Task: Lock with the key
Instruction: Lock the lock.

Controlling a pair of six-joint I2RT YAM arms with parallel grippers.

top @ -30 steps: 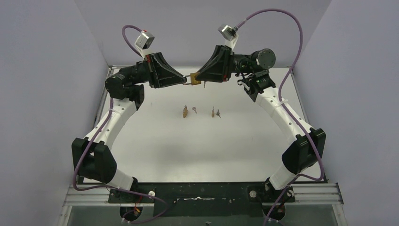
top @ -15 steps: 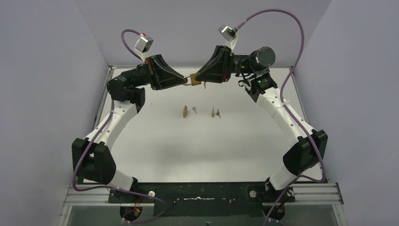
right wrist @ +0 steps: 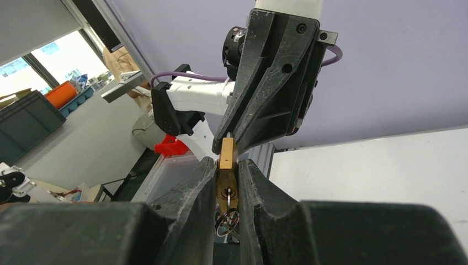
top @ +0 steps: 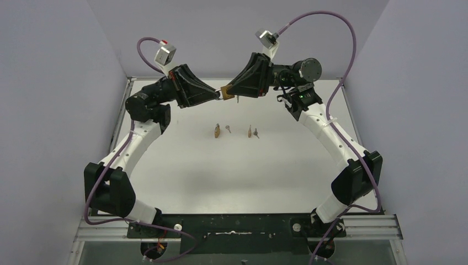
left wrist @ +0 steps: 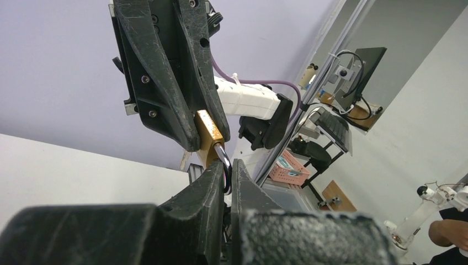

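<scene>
A brass padlock (top: 226, 91) is held in the air between both arms, above the far part of the table. My left gripper (top: 219, 95) is shut on its steel shackle (left wrist: 224, 161), which sits pinched between the fingertips below the gold body (left wrist: 206, 131). My right gripper (right wrist: 227, 169) is shut on the padlock body (right wrist: 226, 157) from the opposite side. A key (right wrist: 227, 194) sits in the keyhole at the body's bottom end, and a key ring (right wrist: 225, 218) hangs from it between the right fingers. The key also shows under the padlock (top: 237, 99).
On the white table lie a second brass padlock (top: 217, 131) with a key (top: 227, 130) beside it, and a smaller lock (top: 250, 131) with its key (top: 256, 133). Grey walls enclose the table on the left, back and right.
The left wrist has rolled a little, its camera shifting left, and the padlock has stayed at about the same height. Both grips are unchanged.
</scene>
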